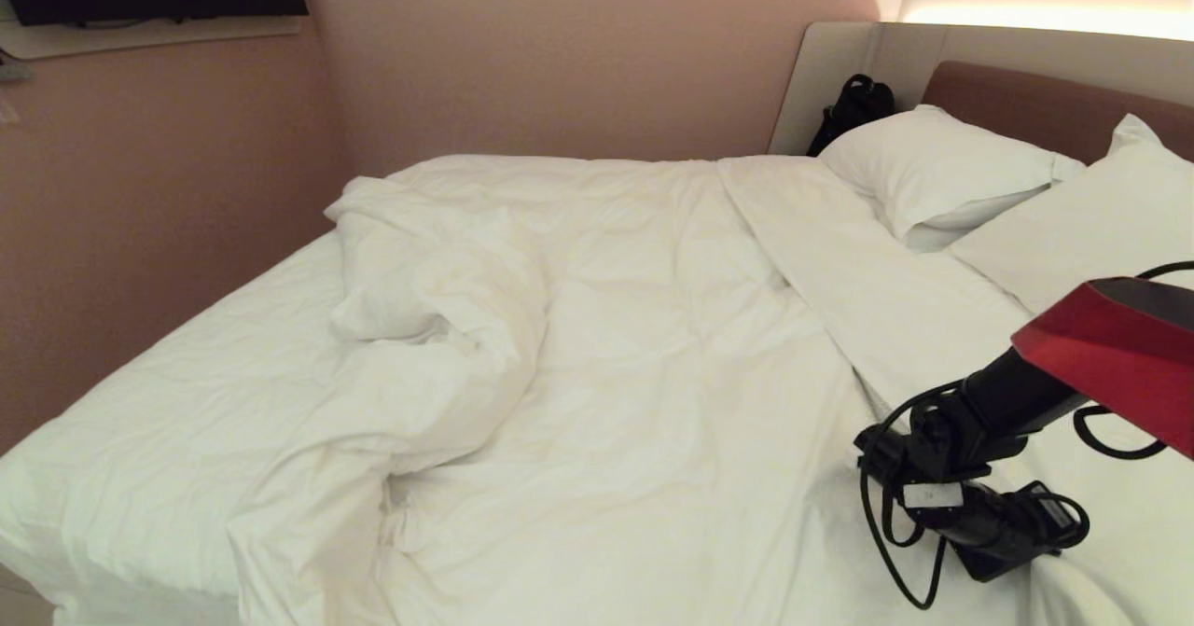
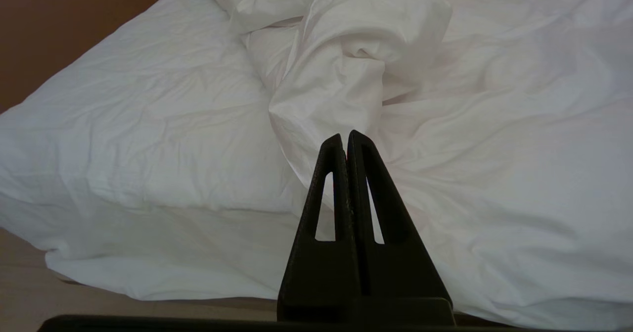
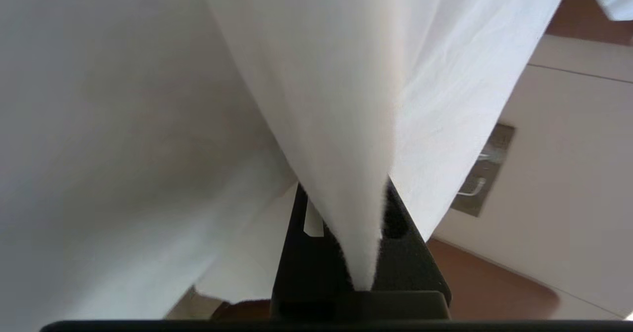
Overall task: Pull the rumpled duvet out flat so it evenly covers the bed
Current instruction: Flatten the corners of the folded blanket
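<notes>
Currently the left gripper [image 2: 346, 141] hangs off the bed's near left corner, its two black fingers pressed flat together with nothing between them, tips aimed at the duvet's bunched fold. On the bed [image 1: 140, 402], the bare fitted sheet [image 1: 187, 374] shows across the left part, toward nine o'clock in the head view. The duvet [image 1: 597, 355] lies heaped at the centre, a thick rumpled ridge running from eleven o'clock down to seven o'clock, while its flatter part spreads right toward the pillows. Two white pillows [image 1: 933, 173] lean against the brown headboard [image 1: 1026, 104] at about two o'clock, a dark bag [image 1: 853, 108] just beside them. At four o'clock the right arm reaches down to the duvet's near edge; the right gripper [image 3: 358, 223] is clamped on a fold of the duvet, the cloth rising from between its jaws.
</notes>
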Tool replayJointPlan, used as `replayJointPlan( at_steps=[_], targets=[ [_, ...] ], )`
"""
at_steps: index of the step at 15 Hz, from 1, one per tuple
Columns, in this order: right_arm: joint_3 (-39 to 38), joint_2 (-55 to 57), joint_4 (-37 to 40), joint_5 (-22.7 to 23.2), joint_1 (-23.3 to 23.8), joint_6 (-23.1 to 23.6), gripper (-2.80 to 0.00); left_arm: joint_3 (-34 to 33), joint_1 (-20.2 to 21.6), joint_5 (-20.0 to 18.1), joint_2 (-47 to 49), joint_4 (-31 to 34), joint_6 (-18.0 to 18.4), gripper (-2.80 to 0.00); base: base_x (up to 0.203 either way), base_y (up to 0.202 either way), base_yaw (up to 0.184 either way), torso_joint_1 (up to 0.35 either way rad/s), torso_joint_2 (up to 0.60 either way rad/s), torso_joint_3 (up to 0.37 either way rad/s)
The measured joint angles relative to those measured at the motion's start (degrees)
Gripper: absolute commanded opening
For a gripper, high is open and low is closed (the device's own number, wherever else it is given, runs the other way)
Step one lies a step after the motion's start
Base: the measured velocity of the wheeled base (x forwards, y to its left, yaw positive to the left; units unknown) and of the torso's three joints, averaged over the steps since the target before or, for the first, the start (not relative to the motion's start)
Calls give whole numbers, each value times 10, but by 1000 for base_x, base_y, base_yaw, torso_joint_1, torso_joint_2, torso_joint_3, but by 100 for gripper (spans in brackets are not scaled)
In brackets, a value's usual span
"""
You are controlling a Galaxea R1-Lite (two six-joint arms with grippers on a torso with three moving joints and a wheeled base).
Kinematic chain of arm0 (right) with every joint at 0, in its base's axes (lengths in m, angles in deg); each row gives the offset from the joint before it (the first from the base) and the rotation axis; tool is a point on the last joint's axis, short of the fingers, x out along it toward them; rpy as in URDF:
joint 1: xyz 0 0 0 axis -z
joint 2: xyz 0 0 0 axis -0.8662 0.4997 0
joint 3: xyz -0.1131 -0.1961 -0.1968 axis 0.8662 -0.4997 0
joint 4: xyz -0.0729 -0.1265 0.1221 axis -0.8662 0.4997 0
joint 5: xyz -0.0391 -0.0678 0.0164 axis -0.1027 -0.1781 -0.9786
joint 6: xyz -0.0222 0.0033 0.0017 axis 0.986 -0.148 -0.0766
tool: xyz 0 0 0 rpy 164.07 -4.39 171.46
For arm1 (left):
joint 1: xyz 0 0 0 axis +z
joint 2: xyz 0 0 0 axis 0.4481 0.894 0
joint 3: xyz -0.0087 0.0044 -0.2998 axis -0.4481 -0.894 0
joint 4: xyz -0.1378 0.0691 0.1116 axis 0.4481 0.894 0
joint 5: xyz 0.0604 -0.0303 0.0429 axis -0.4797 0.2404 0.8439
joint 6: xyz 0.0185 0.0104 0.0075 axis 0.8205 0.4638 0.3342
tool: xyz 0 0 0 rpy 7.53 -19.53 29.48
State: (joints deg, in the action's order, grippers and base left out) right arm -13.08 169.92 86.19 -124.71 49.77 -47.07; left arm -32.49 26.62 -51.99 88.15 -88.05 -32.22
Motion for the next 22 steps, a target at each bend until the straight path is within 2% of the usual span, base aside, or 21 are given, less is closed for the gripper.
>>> replayJointPlan(
  at_steps=[10, 13, 18, 22],
  targets=[
    [3, -129, 82, 140, -28, 4, -280, 0, 0, 0, 0, 0, 0, -280, 0, 0, 0, 0, 0, 0],
    [8, -170, 104, 185, -35, 19, -280, 0, 0, 0, 0, 0, 0, -280, 0, 0, 0, 0, 0, 0],
    [12, -220, 109, 265, -44, 54, -280, 0, 0, 0, 0, 0, 0, -280, 0, 0, 0, 0, 0, 0],
    [32, -231, 110, 331, -75, 52, -280, 0, 0, 0, 0, 0, 0, -280, 0, 0, 0, 0, 0, 0]
  ],
)
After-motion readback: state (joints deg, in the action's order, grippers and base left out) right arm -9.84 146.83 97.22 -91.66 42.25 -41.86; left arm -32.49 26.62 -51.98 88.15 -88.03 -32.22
